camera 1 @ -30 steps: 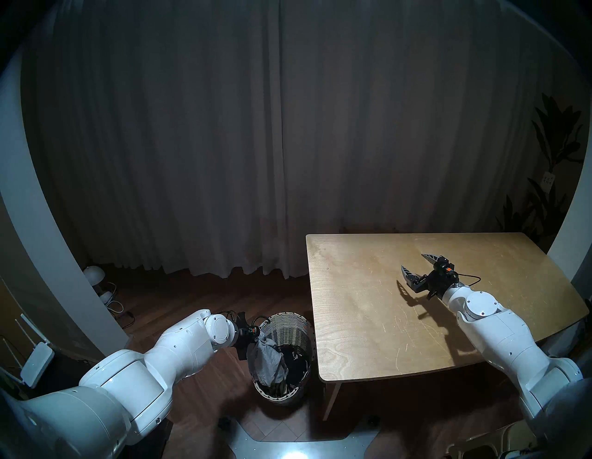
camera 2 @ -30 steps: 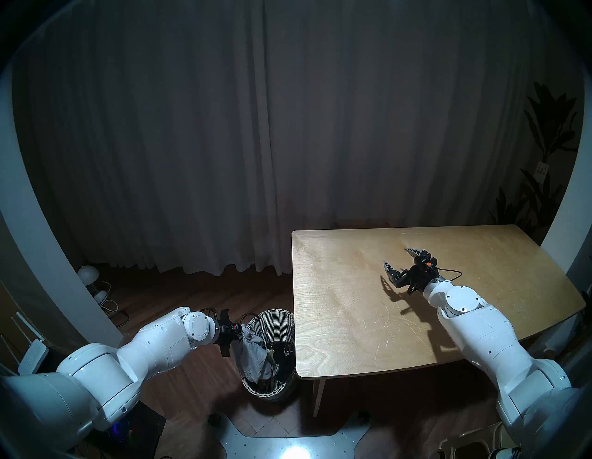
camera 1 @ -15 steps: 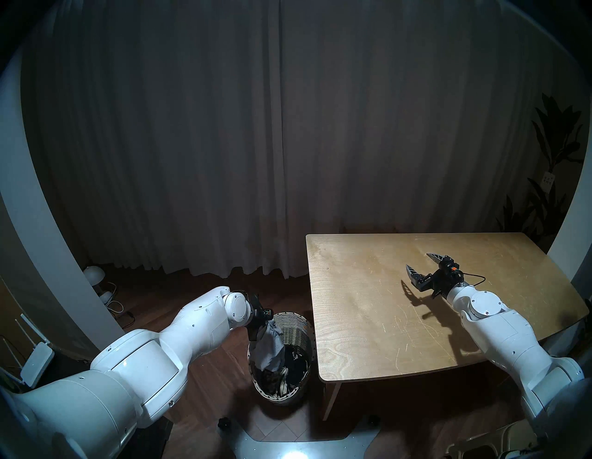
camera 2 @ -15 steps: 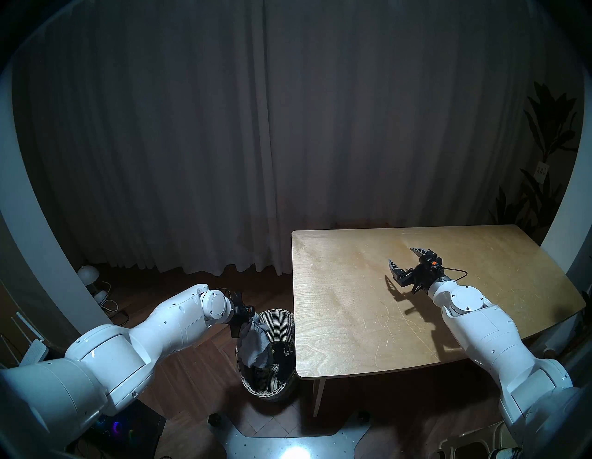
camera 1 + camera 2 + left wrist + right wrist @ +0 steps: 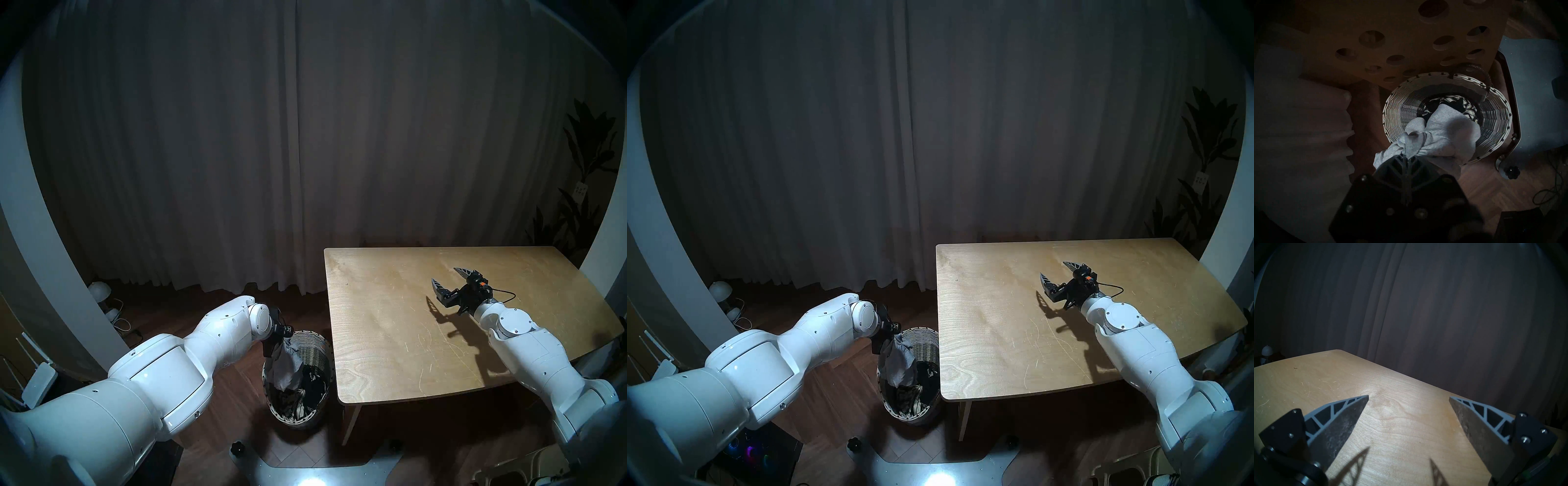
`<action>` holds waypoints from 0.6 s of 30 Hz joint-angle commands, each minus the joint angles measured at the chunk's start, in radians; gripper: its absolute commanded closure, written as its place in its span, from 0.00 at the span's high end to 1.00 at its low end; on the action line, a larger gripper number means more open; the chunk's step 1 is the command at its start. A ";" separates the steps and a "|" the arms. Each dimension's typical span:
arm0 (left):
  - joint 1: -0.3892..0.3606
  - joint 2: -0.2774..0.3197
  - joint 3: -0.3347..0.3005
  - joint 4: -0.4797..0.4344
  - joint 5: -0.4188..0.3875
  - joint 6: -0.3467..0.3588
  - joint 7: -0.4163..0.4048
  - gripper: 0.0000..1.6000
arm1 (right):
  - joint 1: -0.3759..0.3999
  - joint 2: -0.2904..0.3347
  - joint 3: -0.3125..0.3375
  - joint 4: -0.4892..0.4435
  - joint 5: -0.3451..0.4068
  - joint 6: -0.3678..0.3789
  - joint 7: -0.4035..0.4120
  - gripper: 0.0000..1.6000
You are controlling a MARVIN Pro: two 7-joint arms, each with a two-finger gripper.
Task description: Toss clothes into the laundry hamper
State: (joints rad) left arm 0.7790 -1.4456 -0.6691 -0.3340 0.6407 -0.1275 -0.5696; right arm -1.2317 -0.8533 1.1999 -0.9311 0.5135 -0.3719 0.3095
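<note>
Left hand, clamped on the grey garment, has swung up over the hamper rim so the cloth dangles inside, ready to drop, while the right hand waits open above the surface.

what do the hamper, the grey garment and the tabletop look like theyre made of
Laundry hamper: woven wicker or rattan, matte; fine grey-white ribs with a pale bound rim.
Grey garment: soft heathered jersey or fleece, probably cotton blend; speckled, bunching in limp folds where the left gripper pinches it.
Table: light plywood or veneer, satin finish; swirling grain and pale scratches, though laminate can't be ruled out.
</note>
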 commanded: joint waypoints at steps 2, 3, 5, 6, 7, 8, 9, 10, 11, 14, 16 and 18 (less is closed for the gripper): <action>-0.043 -0.058 0.020 0.020 0.022 0.002 0.018 0.00 | -0.001 0.005 0.012 -0.018 0.010 -0.002 -0.012 1.00; -0.045 -0.061 0.023 0.023 0.024 0.002 0.019 0.00 | -0.002 0.005 0.013 -0.019 0.011 -0.002 -0.013 1.00; -0.049 -0.068 0.030 0.031 0.031 0.003 0.022 0.00 | -0.002 0.005 0.014 -0.020 0.013 -0.002 -0.017 1.00; -0.052 -0.071 0.034 0.035 0.035 0.003 0.022 0.00 | -0.003 0.004 0.014 -0.021 0.014 -0.002 -0.019 1.00; -0.055 -0.073 0.037 0.039 0.038 0.003 0.022 0.00 | -0.003 0.004 0.014 -0.021 0.015 -0.002 -0.020 1.00; -0.058 -0.075 0.041 0.043 0.042 0.002 0.023 0.01 | -0.004 0.004 0.014 -0.022 0.016 -0.003 -0.022 1.00; -0.060 -0.076 0.043 0.046 0.043 0.002 0.023 0.18 | -0.004 0.004 0.014 -0.022 0.017 -0.003 -0.023 1.00; -0.062 -0.077 0.045 0.050 0.046 0.001 0.024 0.24 | -0.005 0.003 0.015 -0.023 0.018 -0.003 -0.025 1.00; -0.065 -0.079 0.048 0.054 0.049 0.001 0.026 0.31 | -0.006 0.003 0.014 -0.023 0.019 -0.003 -0.027 1.00; -0.070 -0.081 0.058 0.064 0.058 -0.002 0.029 0.30 | -0.008 0.002 0.014 -0.026 0.021 -0.003 -0.031 1.00; -0.073 -0.082 0.063 0.072 0.063 -0.004 0.033 0.32 | -0.009 0.001 0.013 -0.029 0.023 -0.003 -0.034 1.00; -0.075 -0.084 0.067 0.078 0.067 -0.008 0.037 0.40 | -0.010 0.000 0.012 -0.032 0.024 -0.004 -0.037 1.00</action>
State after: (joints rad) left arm 0.7512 -1.5144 -0.6092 -0.2595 0.6964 -0.1232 -0.5419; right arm -1.2429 -0.8524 1.2046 -0.9390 0.5318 -0.3715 0.2797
